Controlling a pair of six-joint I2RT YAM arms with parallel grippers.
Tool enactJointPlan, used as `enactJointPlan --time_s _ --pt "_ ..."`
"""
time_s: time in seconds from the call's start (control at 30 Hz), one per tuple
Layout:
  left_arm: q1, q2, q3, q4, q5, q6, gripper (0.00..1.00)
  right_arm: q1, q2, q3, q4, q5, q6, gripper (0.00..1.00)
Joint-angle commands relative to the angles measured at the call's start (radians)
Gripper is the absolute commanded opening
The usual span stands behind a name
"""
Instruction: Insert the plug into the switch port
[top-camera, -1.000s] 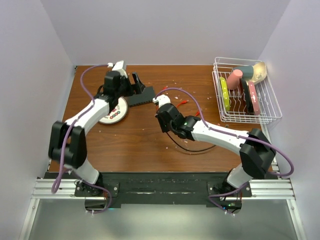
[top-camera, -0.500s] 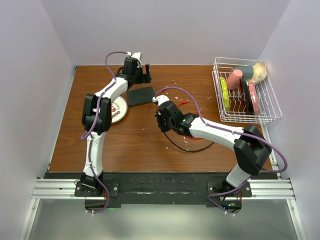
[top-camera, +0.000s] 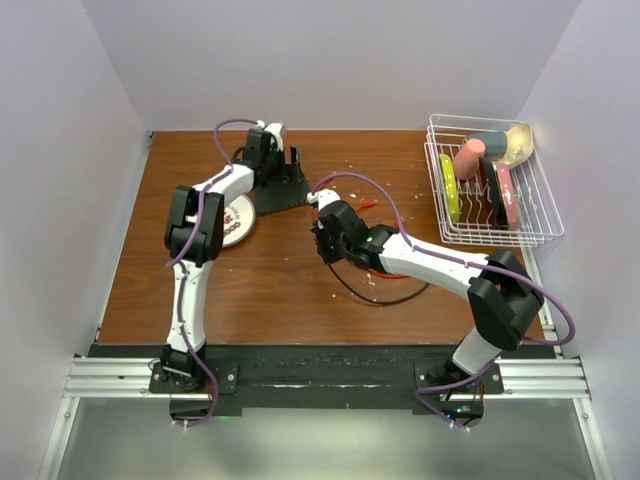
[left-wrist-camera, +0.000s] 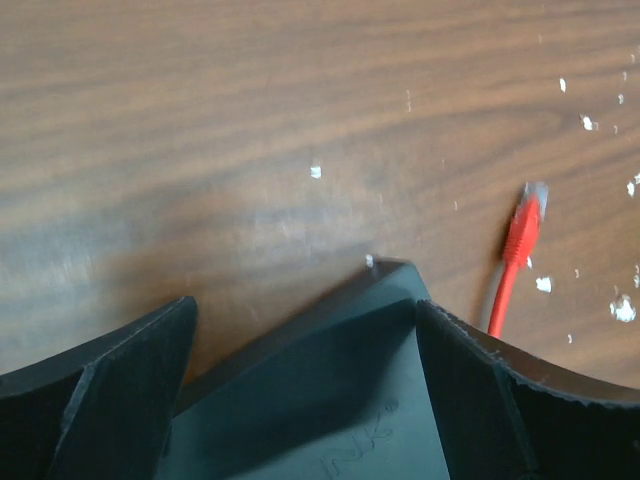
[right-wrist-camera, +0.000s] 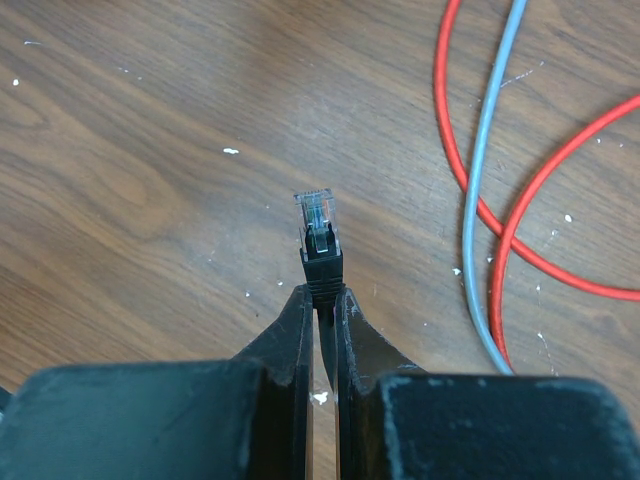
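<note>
The switch (top-camera: 283, 193) is a flat black box lying on the brown table at the back, left of centre. My left gripper (top-camera: 290, 166) is open and reaches over its far end. In the left wrist view the two black fingers (left-wrist-camera: 110, 390) stand either side of a corner of the switch (left-wrist-camera: 330, 400). My right gripper (top-camera: 322, 215) is shut on the plug (right-wrist-camera: 318, 235), a black connector with a clear tip that sticks out past the fingertips. In the right wrist view the right gripper (right-wrist-camera: 322, 295) holds the plug well above bare wood, to the right of the switch.
A round white plate with red dots (top-camera: 232, 218) lies left of the switch. A loose red plug (left-wrist-camera: 520, 225) lies by the switch's corner. Red and grey cables (right-wrist-camera: 480, 200) run right of the held plug. A black cable loop (top-camera: 380, 297) lies mid-table. A wire dish rack (top-camera: 490, 180) stands at the back right.
My left arm stretched out to the back of the table, then came down over the switch's far end. The right gripper has barely moved and keeps the plug.
</note>
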Motion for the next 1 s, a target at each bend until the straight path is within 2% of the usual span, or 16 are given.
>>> enactJointPlan --time_s 0.0,0.37,0.67,0.8,0.9,0.97 --pt "0.004 -0.103 -0.16 0.048 0.076 -0.001 0.92 -0.004 -0.023 0.003 -0.006 -0.017 0.012 0.0" --pt "-0.052 -0.272 -0.526 0.238 0.058 -0.029 0.85 -0.004 -0.02 -0.044 0.003 -0.017 0.036 0.0" --pt "-0.082 -0.326 -0.7 0.364 0.056 -0.064 0.82 -0.007 0.043 -0.057 0.063 0.0 0.044 0.0" --pt "-0.073 -0.363 -0.706 0.391 0.001 -0.073 0.89 -0.074 0.123 0.012 0.066 -0.041 0.049 0.0" --pt "-0.056 -0.352 -0.622 0.381 -0.004 -0.08 0.94 -0.107 0.167 0.034 0.077 -0.084 0.067 0.0" --pt "-0.053 -0.291 -0.487 0.313 0.002 -0.063 0.95 -0.11 0.192 0.055 0.076 -0.092 0.073 0.0"
